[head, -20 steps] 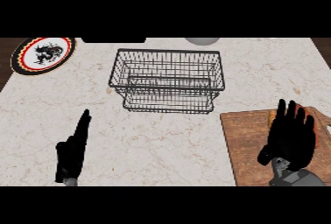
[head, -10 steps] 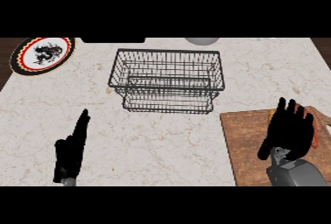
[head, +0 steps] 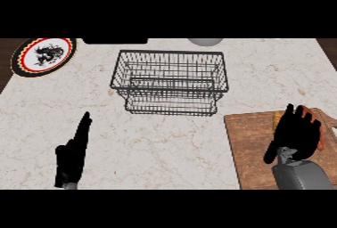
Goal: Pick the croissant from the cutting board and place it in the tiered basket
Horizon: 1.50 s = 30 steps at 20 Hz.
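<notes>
Head view frames a pale marbled bench (head: 164, 147) from steeply above. Much of the croissant (head: 279, 118) is hidden: only orange-brown slivers are seen at the edges of the right hand (head: 297, 133), one by the fingers' left side and one at the hand's right edge, so its full shape cannot be made out. It lies on the wooden cutting board (head: 253, 151) at about four o'clock, and the board itself is cut off by the right and lower edges. Whether the hand touches the croissant cannot be told, since the palm covers it. The right fingers (head: 289, 113) are held straight and slightly spread, pointing toward twelve o'clock, curled round nothing visible.

At eight o'clock the left hand (head: 72, 153) is seen edge-on above the bench, its fingers (head: 84, 122) straight and pressed together, holding nothing.

A tiered basket (head: 170, 82) of dark wire stands near the centre toward twelve o'clock, well apart from both hands. A round plate (head: 43, 56) with a red and black rim and a dark figure is set at ten o'clock. A grey rounded object (head: 205, 42) is cut off at the top edge and cannot be identified.
</notes>
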Each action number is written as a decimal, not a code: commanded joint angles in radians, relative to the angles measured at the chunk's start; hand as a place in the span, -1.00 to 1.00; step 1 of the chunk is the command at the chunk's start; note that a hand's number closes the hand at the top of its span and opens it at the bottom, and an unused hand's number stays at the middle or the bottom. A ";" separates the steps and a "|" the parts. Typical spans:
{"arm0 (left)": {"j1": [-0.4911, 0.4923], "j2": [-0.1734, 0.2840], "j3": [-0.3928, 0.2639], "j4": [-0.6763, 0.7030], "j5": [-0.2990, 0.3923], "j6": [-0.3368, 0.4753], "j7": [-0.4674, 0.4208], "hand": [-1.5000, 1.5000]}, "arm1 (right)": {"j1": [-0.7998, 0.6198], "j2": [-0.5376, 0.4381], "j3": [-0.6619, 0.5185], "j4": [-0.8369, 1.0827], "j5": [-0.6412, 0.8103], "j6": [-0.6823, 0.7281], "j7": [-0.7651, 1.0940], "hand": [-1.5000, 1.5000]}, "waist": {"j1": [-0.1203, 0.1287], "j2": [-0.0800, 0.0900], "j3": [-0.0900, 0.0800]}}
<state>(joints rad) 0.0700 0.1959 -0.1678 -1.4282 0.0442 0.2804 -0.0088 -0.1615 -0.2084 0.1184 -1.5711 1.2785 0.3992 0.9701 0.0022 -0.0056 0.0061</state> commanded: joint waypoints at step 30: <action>0.013 -0.045 0.026 0.010 -0.047 -0.038 0.043 0.00 | -0.001 0.005 0.130 0.079 -0.121 -0.107 -0.573 1.00 | 0.007 0.006 -0.005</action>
<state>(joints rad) 0.0825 0.1561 -0.1362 -1.4478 -0.0047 0.2504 0.0216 -0.1745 -0.2549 0.1593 -1.4666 1.2602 0.2758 0.5795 0.0054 -0.0147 -0.0080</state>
